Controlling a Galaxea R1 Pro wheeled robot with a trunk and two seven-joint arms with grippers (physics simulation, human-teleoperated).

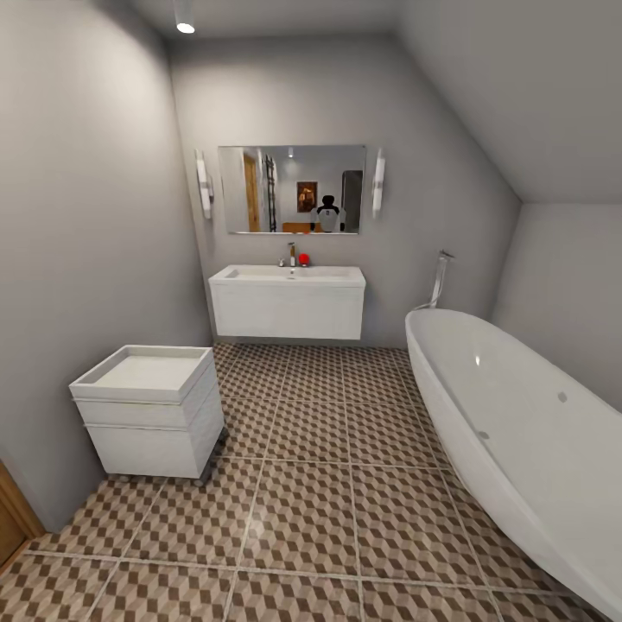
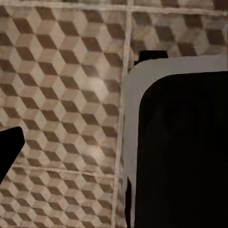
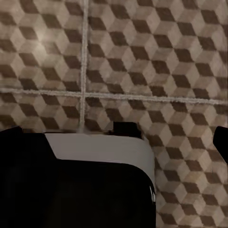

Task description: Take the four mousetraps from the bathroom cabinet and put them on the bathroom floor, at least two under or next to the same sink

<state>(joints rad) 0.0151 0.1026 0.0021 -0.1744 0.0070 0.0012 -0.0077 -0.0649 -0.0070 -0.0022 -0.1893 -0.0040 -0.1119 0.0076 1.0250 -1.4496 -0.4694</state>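
Observation:
The mousetraps are out of view. The white sink (image 1: 288, 276) with a chrome tap hangs on the far wall under a mirror, with bare cube-patterned bathroom floor (image 1: 311, 484) beneath and in front of it. In the left wrist view, my left gripper (image 2: 114, 152) hangs over the tiles with one dark fingertip (image 2: 9, 149) at the frame's edge and nothing held. My right gripper (image 3: 118, 135) has its fingertips (image 3: 221, 137) far apart, open and empty above the floor.
A low white drawer unit (image 1: 151, 410) stands by the left wall. A white oval bathtub (image 1: 518, 432) runs along the right side. My grey and black base (image 2: 180, 142) sits on the tiles. Wooden trim (image 1: 13, 518) shows at lower left.

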